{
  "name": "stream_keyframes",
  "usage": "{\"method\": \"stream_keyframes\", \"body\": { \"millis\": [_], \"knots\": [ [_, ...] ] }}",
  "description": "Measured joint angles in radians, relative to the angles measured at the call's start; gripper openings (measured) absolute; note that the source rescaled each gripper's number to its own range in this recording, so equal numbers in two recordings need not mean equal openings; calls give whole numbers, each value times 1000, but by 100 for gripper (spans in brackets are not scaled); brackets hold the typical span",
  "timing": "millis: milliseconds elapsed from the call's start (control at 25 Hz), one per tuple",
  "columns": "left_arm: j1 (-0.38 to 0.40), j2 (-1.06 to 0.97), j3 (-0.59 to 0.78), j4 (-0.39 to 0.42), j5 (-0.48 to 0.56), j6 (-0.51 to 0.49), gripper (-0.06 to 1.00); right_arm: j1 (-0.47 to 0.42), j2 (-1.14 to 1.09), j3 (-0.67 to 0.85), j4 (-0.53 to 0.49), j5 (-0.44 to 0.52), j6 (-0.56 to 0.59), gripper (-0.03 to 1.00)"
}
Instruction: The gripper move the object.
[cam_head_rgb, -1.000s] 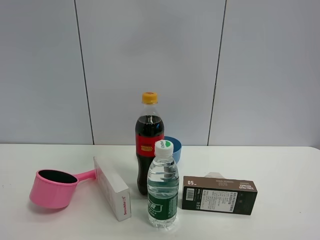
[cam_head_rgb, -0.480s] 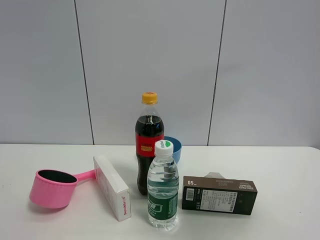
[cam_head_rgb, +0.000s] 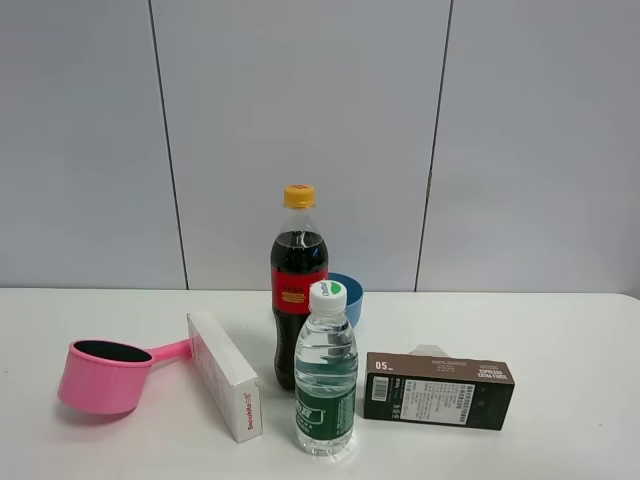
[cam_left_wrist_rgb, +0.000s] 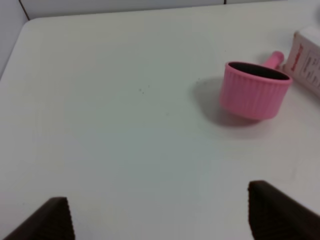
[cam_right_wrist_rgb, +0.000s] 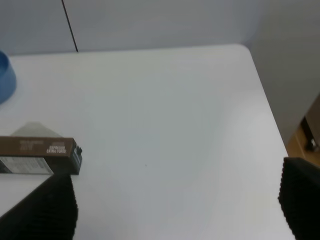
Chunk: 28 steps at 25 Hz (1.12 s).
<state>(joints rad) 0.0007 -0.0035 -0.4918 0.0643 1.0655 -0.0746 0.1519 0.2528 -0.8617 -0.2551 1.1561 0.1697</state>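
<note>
Pink scoop cup (cam_left_wrist_rgb: 256, 90): likely light, stiff plastic, ribbed wall, not fragile. Best grabbed across rim; handle (cam_head_rgb: 171, 351) near white box (cam_head_rgb: 226, 377). Left gripper (cam_left_wrist_rgb: 160, 212) spread wide, empty, short of cup.

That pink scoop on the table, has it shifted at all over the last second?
Barely, if at all. The pink scoop lies in nearly the same spot left of the white box, its handle pointing toward the box. Any shift is too slight to call.
</note>
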Motion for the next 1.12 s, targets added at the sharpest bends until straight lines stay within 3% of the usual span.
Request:
{"method": "stream_keyframes", "body": {
  "millis": [200,360,440,800,1120],
  "knots": [
    [0,0,0,0,0,0,100,0,-165,113,32,-25,0,83],
    [0,0,0,0,0,0,100,0,-252,286,226,-44,-2,83],
    [0,0,0,0,0,0,100,0,-255,352,265,-62,-17,83],
    [0,0,0,0,0,0,100,-133,-255,368,276,-87,-71,82],
    [0,0,0,0,0,0,100,-139,-255,368,289,-87,-113,82]
  ]
}}
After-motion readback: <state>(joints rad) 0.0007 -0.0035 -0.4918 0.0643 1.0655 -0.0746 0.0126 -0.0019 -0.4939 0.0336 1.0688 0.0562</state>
